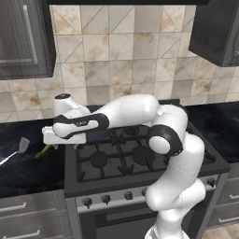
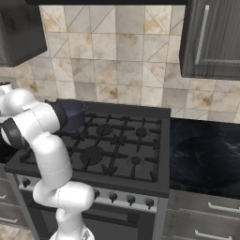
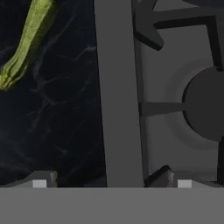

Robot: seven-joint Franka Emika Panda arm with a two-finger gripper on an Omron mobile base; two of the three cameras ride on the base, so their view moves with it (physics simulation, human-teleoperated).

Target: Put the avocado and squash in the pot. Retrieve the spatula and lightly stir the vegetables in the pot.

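The squash [image 3: 25, 41], a slim green stick fading to yellow at one end, lies on the dark counter left of the stove; in the left base view the squash [image 1: 44, 151] pokes out just below my hand. My gripper [image 3: 109, 181] hovers above the stove's left edge, open, with nothing between its fingertips [image 3: 40, 180]. It hangs beside the squash, not touching it. The spatula [image 1: 21, 145] rests on the counter further left, slotted head up, pale handle running toward the front. The dark blue-grey pot [image 2: 71, 115] stands on the back left burner. The avocado is out of view.
The stove's grey side rim [image 3: 118, 87] and a front left burner [image 3: 205, 105] lie under the hand. Black grates [image 1: 121, 154] cover the cooktop. Dark wall cabinets [image 1: 23, 37] hang above the counter. My own arm spans the stove's left half.
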